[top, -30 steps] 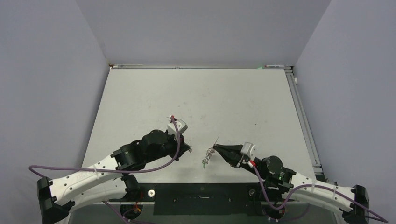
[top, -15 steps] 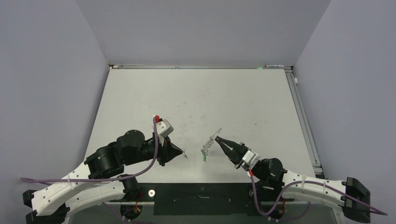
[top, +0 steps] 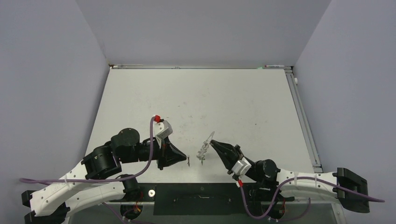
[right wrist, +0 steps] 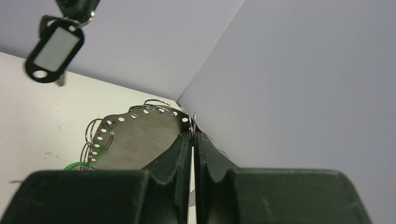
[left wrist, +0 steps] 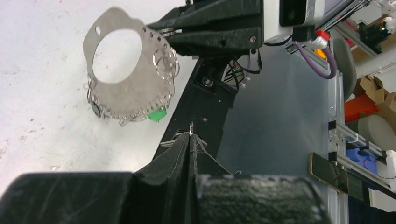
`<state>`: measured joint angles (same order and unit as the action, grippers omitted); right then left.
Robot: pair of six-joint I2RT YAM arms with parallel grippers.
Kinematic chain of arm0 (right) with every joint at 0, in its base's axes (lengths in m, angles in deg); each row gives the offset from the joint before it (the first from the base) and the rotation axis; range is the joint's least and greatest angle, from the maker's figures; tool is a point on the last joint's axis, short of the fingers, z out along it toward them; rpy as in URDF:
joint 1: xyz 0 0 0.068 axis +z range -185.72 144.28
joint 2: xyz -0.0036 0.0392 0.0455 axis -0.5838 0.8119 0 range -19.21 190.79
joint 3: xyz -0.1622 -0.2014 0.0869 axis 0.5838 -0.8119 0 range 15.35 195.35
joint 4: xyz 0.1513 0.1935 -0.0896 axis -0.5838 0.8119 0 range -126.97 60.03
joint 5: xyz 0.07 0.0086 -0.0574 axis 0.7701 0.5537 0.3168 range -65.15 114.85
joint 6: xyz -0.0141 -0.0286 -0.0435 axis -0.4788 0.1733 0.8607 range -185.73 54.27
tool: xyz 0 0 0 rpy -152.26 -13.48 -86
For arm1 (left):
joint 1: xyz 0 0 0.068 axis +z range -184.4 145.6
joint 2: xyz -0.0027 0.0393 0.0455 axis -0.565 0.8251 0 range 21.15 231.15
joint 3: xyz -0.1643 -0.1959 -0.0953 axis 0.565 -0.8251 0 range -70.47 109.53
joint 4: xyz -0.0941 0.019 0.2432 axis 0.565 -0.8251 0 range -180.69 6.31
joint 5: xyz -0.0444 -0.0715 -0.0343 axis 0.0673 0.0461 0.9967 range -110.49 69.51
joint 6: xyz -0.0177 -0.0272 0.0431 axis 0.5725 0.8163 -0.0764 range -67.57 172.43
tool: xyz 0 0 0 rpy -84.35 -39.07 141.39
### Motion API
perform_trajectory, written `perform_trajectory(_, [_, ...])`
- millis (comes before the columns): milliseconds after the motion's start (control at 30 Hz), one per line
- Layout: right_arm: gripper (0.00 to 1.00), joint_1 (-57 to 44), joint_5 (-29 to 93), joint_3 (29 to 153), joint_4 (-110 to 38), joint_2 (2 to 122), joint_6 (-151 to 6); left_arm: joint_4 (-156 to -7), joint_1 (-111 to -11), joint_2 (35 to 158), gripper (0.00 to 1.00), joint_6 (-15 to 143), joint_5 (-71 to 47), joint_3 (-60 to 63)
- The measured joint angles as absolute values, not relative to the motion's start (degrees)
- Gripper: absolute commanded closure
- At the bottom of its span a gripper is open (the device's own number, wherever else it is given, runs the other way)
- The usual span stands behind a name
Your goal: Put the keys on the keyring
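Pale grey walls close round a white surface (top: 196, 93), and both arms reach over the middle of its near edge. The right gripper (top: 212, 142) has its jaws pressed together on the rim of the keyring (left wrist: 135, 98), a flat silver perforated plate with a large round hole, small silver split rings along its edge and a green piece. The plate appears lifted well above the surface. The left gripper (top: 186, 159) has its jaws pinched on the thin silver loop of a small key (right wrist: 53, 50) with a black plastic head and pale face. The key dangles near the plate, apart from it.

The step in hand looks like bringing the key to the keyring; nothing is threaded yet. The next move calls for lining the loop up with one split ring while the plate is held steady.
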<state>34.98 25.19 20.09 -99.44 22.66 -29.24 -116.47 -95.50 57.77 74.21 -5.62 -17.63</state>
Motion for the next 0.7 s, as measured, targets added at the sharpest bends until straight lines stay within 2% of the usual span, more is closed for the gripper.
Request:
perform_trajectory(267, [0.95, 42.36, 24.05, 20.44, -97.02, 23.71, -25.22, -114.68, -95.5, 59.87, 1.0, 74.06, -5.47, -17.57])
perform_trajectory(467, [0.95, 44.13, 25.23, 22.12, -91.73, 21.04, -28.74, -115.66, -95.5, 62.12, 1.0, 69.88, -8.31, -16.48])
perform_trajectory(700, [0.95, 44.27, 21.52, 21.94, -101.26, 23.99, -35.73, -115.48, -95.5, 65.01, 1.0, 67.5, -8.33, -16.3])
